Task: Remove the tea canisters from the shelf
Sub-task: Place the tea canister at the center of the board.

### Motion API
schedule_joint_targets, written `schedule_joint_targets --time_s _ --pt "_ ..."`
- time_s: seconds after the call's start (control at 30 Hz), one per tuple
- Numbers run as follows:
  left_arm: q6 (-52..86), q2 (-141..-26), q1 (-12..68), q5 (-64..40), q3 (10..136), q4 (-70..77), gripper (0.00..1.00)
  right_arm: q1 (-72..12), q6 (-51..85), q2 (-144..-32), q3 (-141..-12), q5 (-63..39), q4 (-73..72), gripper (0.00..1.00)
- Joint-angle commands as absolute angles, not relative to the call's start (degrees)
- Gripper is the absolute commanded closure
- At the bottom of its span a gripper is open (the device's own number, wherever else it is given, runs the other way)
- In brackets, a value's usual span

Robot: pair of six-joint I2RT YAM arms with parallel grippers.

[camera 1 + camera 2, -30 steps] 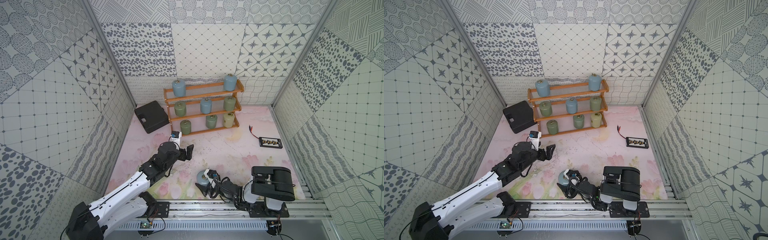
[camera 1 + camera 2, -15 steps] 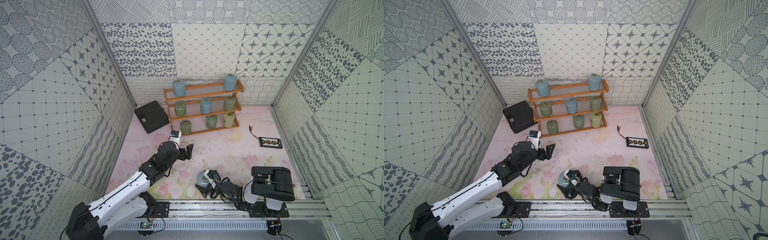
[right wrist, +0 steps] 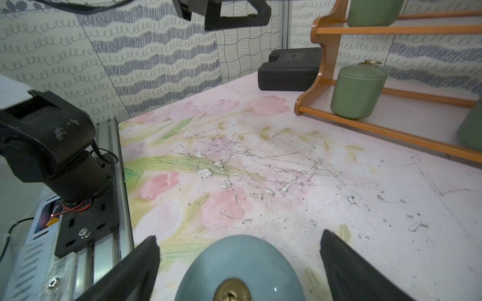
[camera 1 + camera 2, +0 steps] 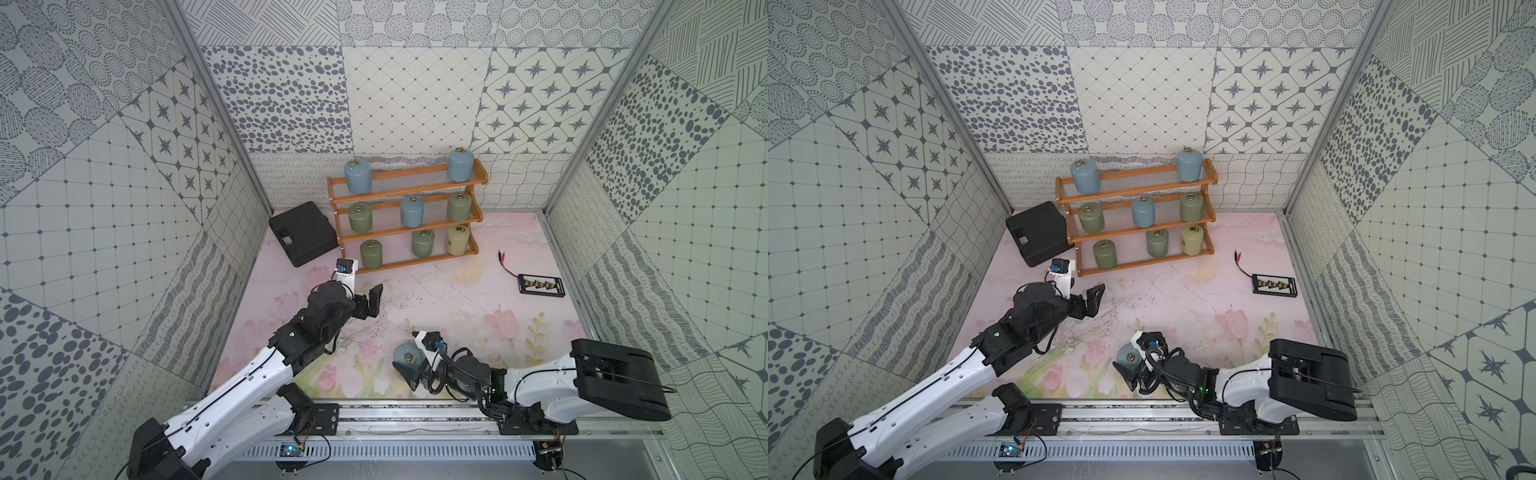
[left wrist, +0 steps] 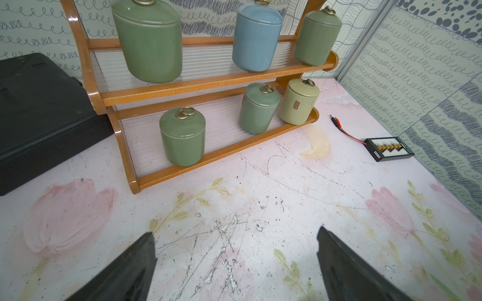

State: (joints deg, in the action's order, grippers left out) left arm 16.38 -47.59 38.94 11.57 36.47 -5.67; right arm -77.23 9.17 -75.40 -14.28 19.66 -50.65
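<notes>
Canisters, eight in all, stand on the shelf: two on the top tier, three on each lower tier. A ninth, a light blue canister, stands upright on the counter between the spread jaws of the right tool, touching neither. The left tool hangs spread and empty before the shelf. The small brown label on the pale yellow canister is unreadable.

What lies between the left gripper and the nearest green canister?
Left wrist view: only bare tabletop and the shelf rail lie between left gripper and green canister.
</notes>
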Motion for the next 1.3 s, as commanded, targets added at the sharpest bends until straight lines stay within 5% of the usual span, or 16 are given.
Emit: schedule_joint_targets --time_s 0.0,0.23,0.5,0.87,1.27 --pt "11.5 -46.8 39.2 14.7 40.2 -9.9 0.0 -77.1 6.3 -67.6 -17.6 19.6 -37.7 0.0" --pt "4.2 -55.3 35.3 10.7 52.8 -14.5 0.0 -63.3 11.8 -56.4 -26.4 8.2 -17.4 0.0" --pt "1.5 -66.0 22.6 -3.9 66.5 -14.0 0.0 -53.6 11.2 -59.6 -34.2 0.8 -12.8 0.0" --pt "1.4 -82.8 12.1 -21.4 88.8 -20.1 0.0 -52.5 15.5 -60.4 -33.0 0.8 -13.4 0.0" --pt "1.1 -97.6 9.1 -26.2 106.7 -22.2 0.0 -52.4 17.3 -61.3 -32.3 1.8 -13.5 0.0"
